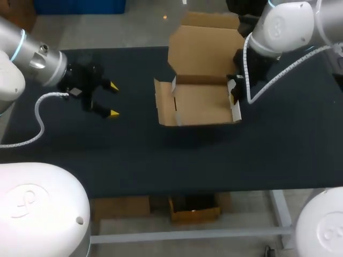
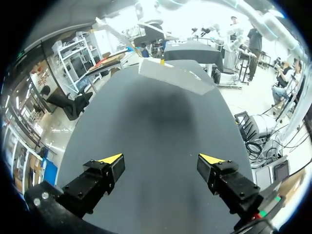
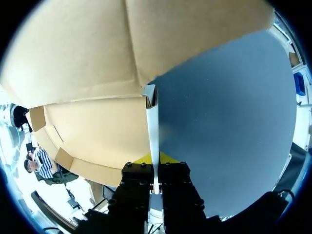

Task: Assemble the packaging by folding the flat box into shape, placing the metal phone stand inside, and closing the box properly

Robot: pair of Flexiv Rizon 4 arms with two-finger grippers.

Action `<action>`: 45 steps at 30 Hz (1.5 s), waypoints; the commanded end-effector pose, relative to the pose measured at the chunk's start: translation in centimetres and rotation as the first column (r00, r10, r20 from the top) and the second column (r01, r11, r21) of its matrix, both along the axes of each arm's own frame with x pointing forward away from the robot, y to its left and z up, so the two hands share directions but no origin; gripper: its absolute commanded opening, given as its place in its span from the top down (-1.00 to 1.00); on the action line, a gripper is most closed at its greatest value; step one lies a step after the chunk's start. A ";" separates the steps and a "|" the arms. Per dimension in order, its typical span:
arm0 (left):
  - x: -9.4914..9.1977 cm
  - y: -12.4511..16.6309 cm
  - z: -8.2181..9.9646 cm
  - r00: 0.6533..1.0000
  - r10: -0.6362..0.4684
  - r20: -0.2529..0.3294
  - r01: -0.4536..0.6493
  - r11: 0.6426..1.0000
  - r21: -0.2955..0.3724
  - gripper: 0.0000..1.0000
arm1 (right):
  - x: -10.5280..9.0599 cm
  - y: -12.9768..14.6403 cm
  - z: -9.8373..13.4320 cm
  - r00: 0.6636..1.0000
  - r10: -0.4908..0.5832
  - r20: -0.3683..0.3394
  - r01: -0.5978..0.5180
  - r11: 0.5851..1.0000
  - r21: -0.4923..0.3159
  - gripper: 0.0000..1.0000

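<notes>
Mid-table, brown cardbd box (image 1: 201,104), lid up; right wall raised

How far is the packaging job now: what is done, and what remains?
Done: the box stands partly folded, right wall up, lid open. In hand: the right gripper is shut on the box's side wall; the left gripper hangs open over the table, apart from the box. Left: no phone stand shows in any view, so folding up the left wall, placing the stand and closing the lid remain.
</notes>
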State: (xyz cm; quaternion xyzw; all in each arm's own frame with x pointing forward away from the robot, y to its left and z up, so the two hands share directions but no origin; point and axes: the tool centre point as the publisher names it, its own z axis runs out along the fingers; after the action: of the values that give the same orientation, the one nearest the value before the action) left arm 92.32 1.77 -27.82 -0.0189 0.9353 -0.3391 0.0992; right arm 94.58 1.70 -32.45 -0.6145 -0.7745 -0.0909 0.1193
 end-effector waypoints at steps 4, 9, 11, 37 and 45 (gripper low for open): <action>0.0 -0.3 -0.5 1.000 0.015 0.003 -0.015 1.000 0.010 -1.00 | -0.7 0.2 -0.7 0.993 -0.051 -0.106 0.046 0.998 -0.046 1.00; 0.1 -0.1 -0.8 0.999 0.038 0.005 -0.038 0.999 0.013 -1.00 | -1.9 0.7 -1.7 0.980 -0.122 -0.156 0.106 0.988 -0.109 1.00; 0.1 0.2 -0.9 0.999 0.048 0.004 -0.048 0.999 0.009 -1.00 | -2.3 1.0 -2.1 0.974 -0.136 -0.180 0.115 0.986 -0.123 1.00; -0.2 1.2 -1.7 0.999 0.037 -0.008 -0.037 0.999 0.009 -1.00 | -3.2 1.8 -3.9 0.949 -0.181 -0.260 0.140 0.976 -0.169 1.00; -0.2 1.2 -1.7 0.999 0.037 -0.008 -0.037 0.999 0.009 -1.00 | -1.6 3.6 -4.8 0.943 -0.158 -0.292 0.085 0.964 -0.250 1.00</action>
State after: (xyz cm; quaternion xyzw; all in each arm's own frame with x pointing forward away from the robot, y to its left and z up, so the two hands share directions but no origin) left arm 92.14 2.98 -29.51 -0.0374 0.9364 -0.3336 0.1027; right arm 91.81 4.18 -37.05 -0.6835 -0.7115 0.0560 0.1535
